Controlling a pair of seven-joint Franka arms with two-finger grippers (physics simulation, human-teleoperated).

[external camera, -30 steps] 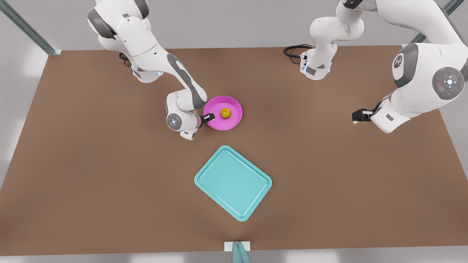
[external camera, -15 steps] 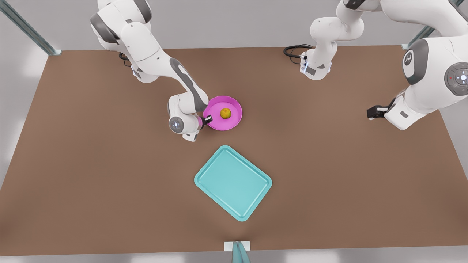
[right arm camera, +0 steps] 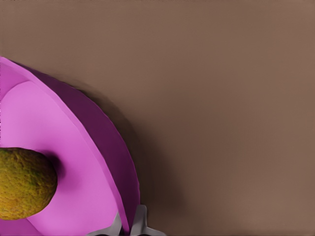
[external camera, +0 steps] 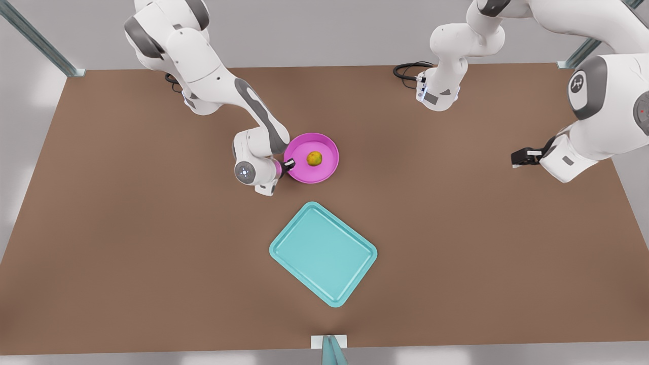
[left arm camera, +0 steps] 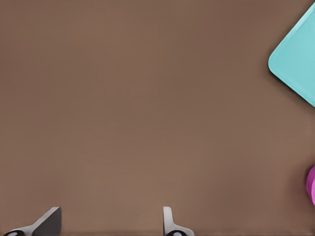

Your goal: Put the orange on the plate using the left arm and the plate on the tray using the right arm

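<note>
On the plate [external camera: 324, 170] sits the orange [external camera: 314, 158], near its centre. Pinching the plate's rim, on the front view's left side, is the right gripper [external camera: 289, 163], fingers narrowed onto it. Well apart from the plate, toward the front view's right, the left gripper [external camera: 515, 157] waits, fingers spread wide and holding nothing.

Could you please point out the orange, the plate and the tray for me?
orange [external camera: 314, 158], front view, its middle.
plate [external camera: 329, 151], front view, bare inner floor.
tray [external camera: 324, 253], front view, bare floor centre.
</note>
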